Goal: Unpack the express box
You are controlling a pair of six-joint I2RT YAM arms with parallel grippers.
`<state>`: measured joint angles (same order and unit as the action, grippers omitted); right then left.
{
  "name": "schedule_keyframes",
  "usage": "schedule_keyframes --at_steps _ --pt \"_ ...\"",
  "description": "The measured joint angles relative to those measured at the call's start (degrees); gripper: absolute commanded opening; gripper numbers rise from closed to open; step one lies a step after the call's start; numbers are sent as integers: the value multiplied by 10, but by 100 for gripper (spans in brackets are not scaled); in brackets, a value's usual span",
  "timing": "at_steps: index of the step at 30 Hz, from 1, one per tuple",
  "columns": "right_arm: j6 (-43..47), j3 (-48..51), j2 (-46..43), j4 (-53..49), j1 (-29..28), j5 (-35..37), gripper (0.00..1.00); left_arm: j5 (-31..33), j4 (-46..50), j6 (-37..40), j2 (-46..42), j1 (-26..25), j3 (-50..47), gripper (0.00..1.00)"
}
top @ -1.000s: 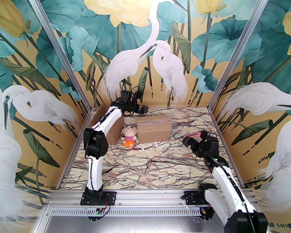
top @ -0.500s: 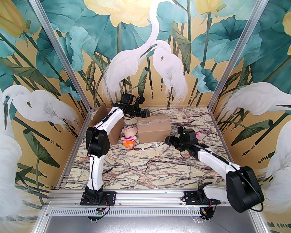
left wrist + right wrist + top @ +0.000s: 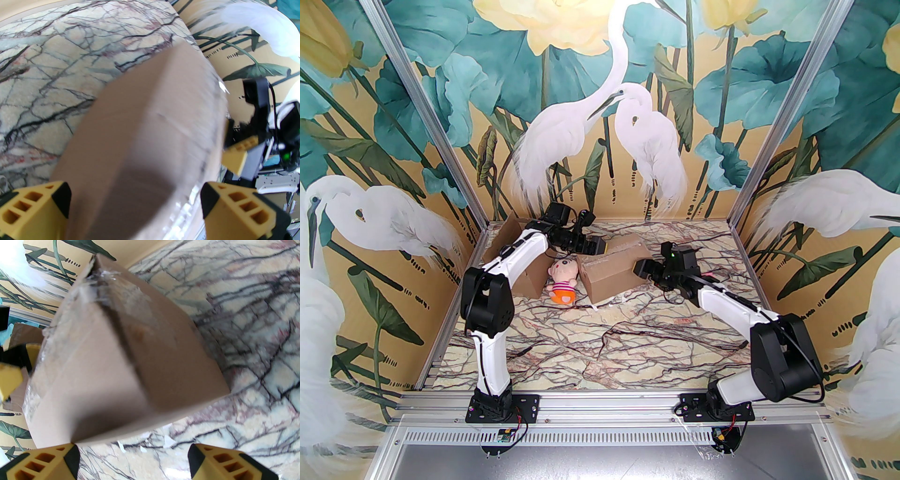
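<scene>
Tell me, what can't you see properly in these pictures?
- Inside the taped cardboard box: top view, closed flaps hide it.
- Second box: top view, the left arm covers most of it.
- Tape: left wrist view, blurred.
- Pink thing: top view, mostly behind the right arm, too small to name.

Bright, even light; top view sharp, wrist views motion-blurred and warped, the express box [image 3: 150, 131] smeared.

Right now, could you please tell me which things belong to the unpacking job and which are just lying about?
Job: taped cardboard box, left gripper, right gripper.
Lying about: plush doll, opened box, white scraps.
</scene>
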<state>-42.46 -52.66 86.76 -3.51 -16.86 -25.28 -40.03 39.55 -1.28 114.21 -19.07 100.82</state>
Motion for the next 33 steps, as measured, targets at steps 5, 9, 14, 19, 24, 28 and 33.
schedule_keyframes --at_steps 5,9,14,19,24,28,33 --pt "0 -70 40 -5 7 -2 88 -23 -35 -35 -36 0 -60 94" --pt "-4 -123 82 -5 23 -19 88 -38 -57 -66 -43 -1 -96 93" --pt "-11 -177 132 -9 35 -45 88 -48 -81 -102 -51 -13 -125 93" --pt "1 -221 151 -45 35 -48 88 -50 -113 -142 -70 -43 -148 91" --pt "35 -269 152 -112 35 -34 89 -50 -170 -192 -85 -75 -183 89" --pt "74 -310 150 -193 28 29 90 -21 -192 -209 -96 -78 -197 89" --pt "113 -320 110 -287 0 146 90 29 -206 -219 -101 -76 -197 89"
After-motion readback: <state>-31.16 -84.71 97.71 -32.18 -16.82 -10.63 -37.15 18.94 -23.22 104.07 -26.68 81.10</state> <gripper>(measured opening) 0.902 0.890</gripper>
